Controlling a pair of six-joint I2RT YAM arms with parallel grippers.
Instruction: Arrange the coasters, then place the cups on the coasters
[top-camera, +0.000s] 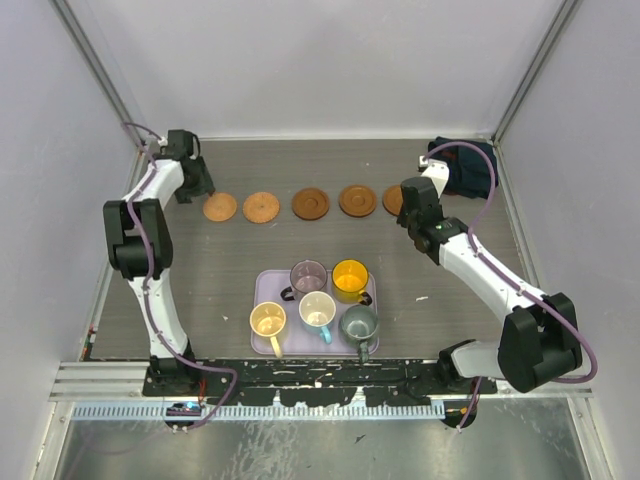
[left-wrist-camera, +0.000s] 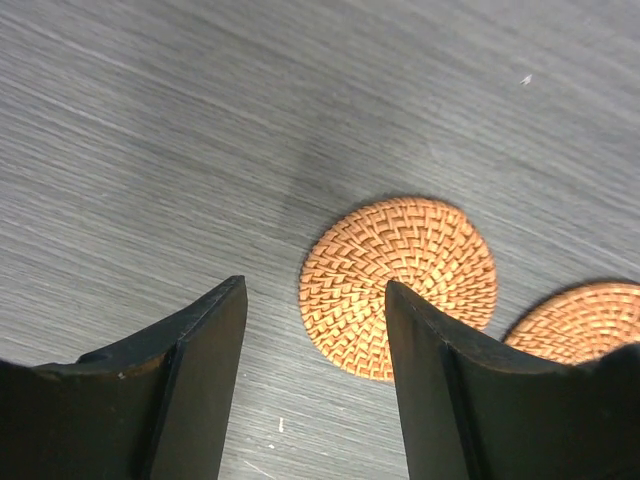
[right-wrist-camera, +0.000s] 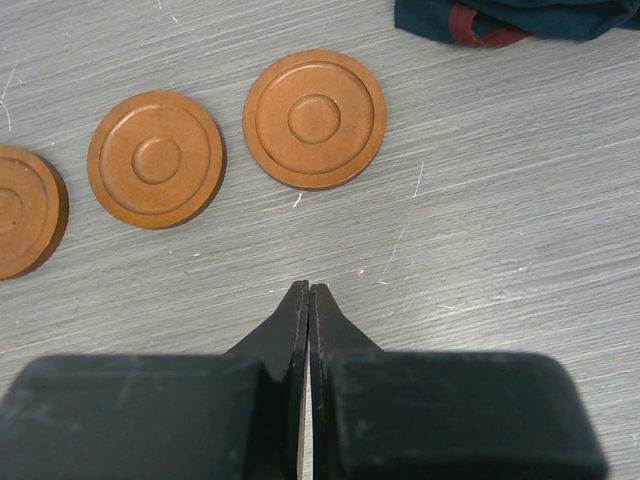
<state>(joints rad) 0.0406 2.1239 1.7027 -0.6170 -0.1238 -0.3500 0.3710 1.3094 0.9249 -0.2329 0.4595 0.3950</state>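
Grey table; five coasters in a far row; lavender tray nearer; dark cloth far right

White arms, black joints, purple cables

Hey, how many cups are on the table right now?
5, all on the lavender tray: purple cup and orange cup in the far row, yellow cup, white cup and grey-green cup nearer. None seem hidden.

Left end effector spread apart; right end effector pressed closed.
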